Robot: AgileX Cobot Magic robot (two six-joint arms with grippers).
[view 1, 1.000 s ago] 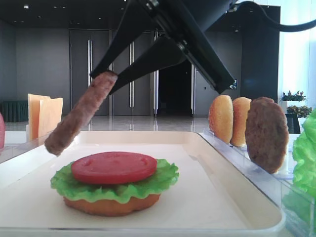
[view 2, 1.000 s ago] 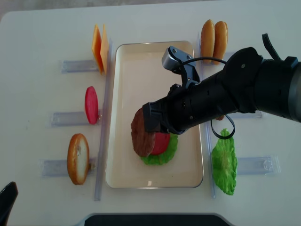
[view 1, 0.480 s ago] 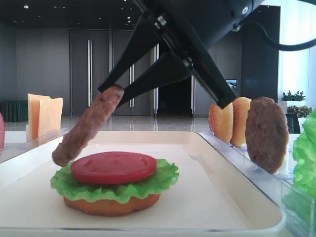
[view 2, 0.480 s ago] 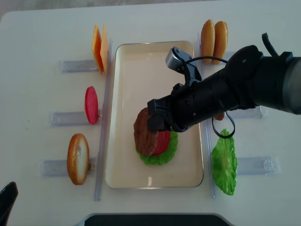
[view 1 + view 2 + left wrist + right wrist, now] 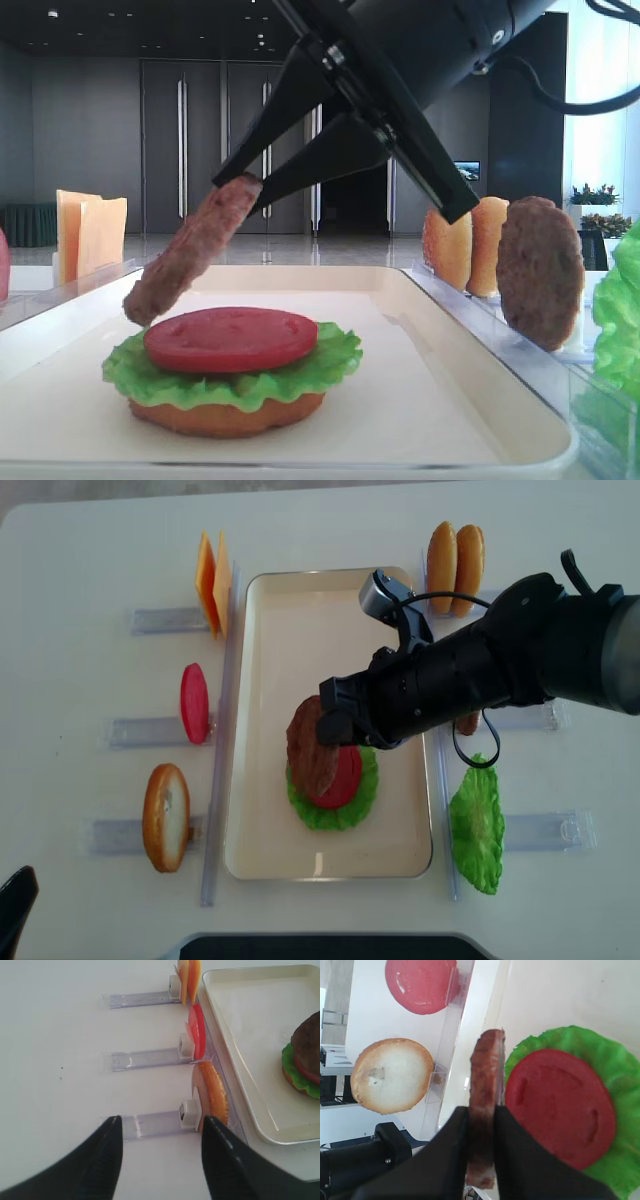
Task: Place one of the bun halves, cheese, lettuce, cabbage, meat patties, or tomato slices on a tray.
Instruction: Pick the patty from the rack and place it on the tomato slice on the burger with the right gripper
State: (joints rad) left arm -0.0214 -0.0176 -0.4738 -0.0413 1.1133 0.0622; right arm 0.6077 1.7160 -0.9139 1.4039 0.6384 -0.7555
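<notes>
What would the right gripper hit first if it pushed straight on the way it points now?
Probably the tray floor just left of the stack; the right gripper slants down-left, and its held meat patty would land first, perhaps grazing the tomato slice.

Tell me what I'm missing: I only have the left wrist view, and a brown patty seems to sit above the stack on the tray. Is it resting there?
Observer: No. The high exterior view shows the meat patty tilted, gripped edge-on by the right gripper, its lower end just above the tomato slice.
Operator: What is under the tomato?
Observer: Lettuce, then a bun half, on the tray.
Operator: Any patty left in the racks?
Observer: One, a second patty standing upright right of the tray.
Operator: And the left gripper?
Observer: The left gripper is open, off the tray, empty.
</notes>
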